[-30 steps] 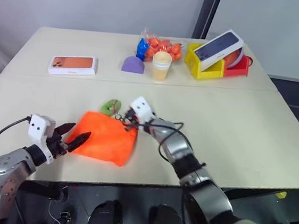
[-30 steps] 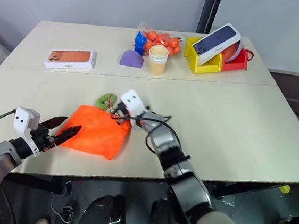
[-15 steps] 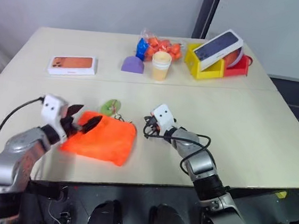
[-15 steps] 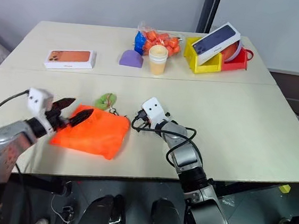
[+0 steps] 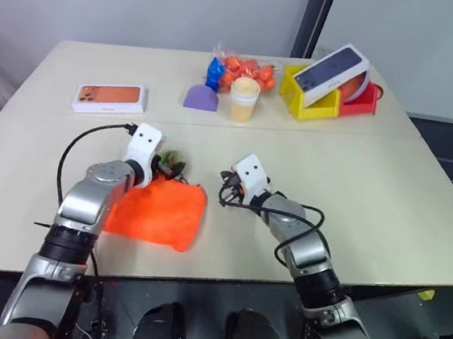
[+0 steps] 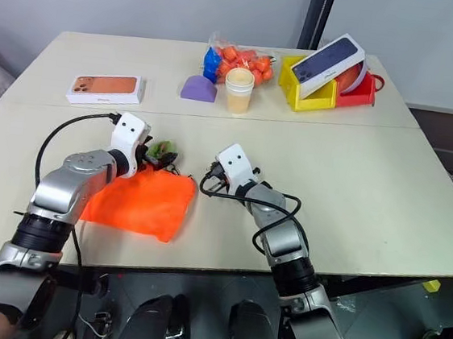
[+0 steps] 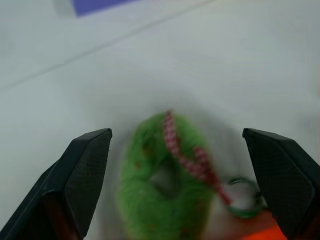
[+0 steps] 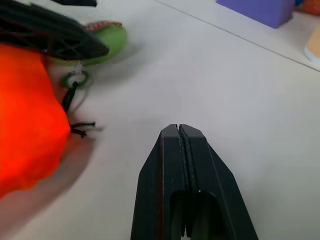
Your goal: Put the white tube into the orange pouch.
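The orange pouch (image 5: 157, 213) lies flat near the table's front, its black cord (image 8: 75, 107) leading to the round green tag (image 7: 160, 187) at its far corner. My left gripper (image 5: 162, 167) is open at that corner, a finger (image 7: 85, 170) on either side of the tag and nothing held. To the right of the pouch, a short gap away, my right gripper (image 8: 178, 127) rests low over the table, shut and empty. The white tube is out of view.
Along the far side stand a white phone box (image 5: 111, 98), a purple block (image 5: 202, 97), a pale yellow cup (image 5: 244, 98), a bag of orange pieces (image 5: 241, 72), and yellow (image 5: 307, 97) and red bins (image 5: 363, 101) under a dark box (image 5: 332, 71).
My left gripper has travelled from the pouch's near left edge forward to the green tag and opened wider. My right gripper drew back rightward from the pouch's corner, then held still.
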